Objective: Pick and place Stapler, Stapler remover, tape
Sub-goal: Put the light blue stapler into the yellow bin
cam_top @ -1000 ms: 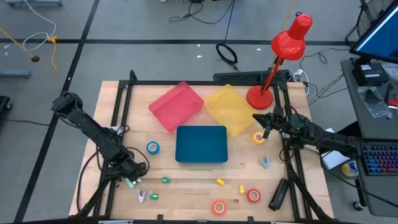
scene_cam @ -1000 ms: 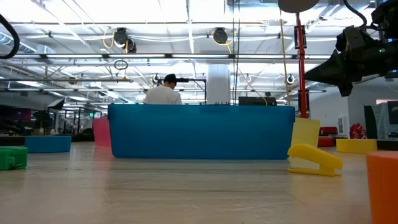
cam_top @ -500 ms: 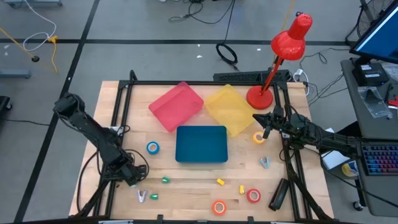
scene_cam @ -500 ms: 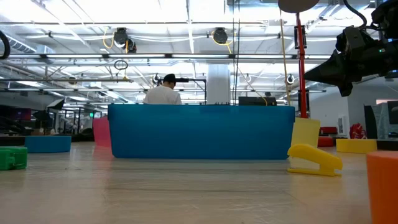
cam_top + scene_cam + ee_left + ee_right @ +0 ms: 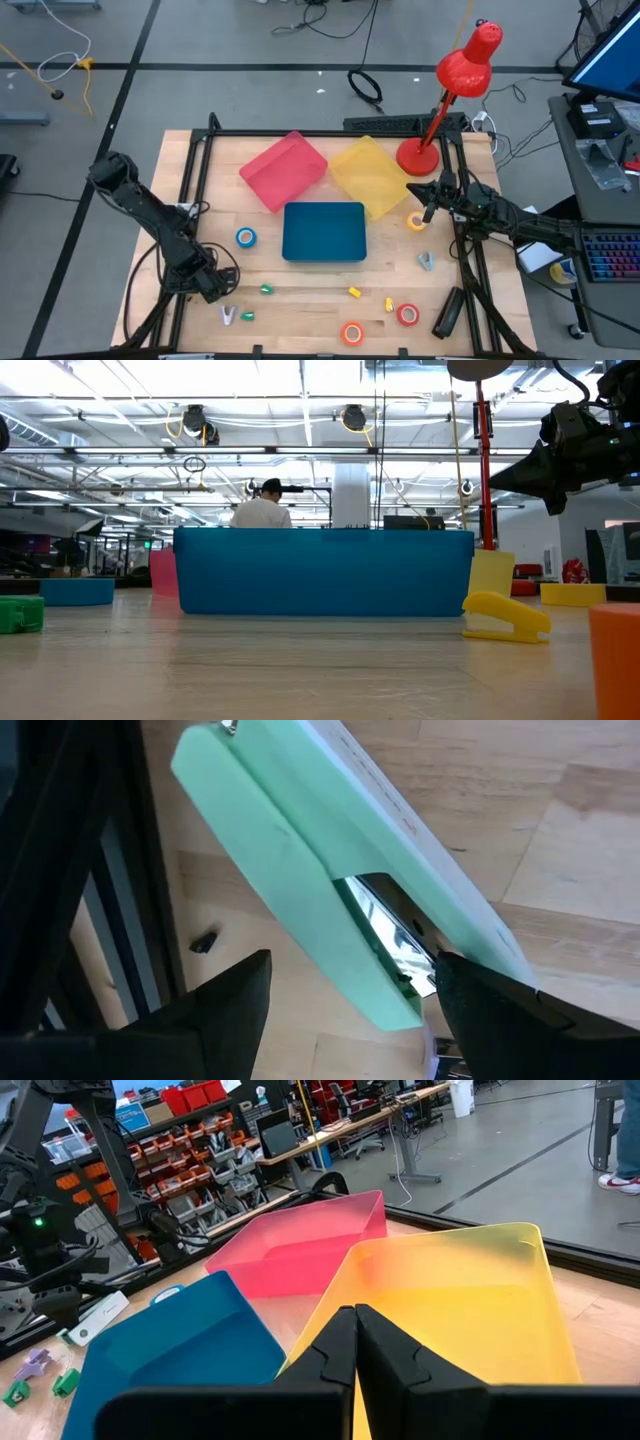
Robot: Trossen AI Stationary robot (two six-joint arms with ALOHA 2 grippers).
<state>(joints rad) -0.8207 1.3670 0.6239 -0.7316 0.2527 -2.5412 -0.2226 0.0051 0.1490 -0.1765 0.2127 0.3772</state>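
Workshop: parts shelves (image 5: pixel 190 1175), benches, ceiling strip lights (image 5: pixel 200 380)

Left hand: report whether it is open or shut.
Open. In the left wrist view the left hand's two dark fingers stand wide apart on either side of the pale green stapler, not touching it.

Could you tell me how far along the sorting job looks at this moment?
Nothing looks done: the blue bin shows no items inside. In hand: the left gripper is open over the mint-green stapler, not gripping. Left: the tape rolls, still on the table. The right gripper waits shut by the yellow bin.
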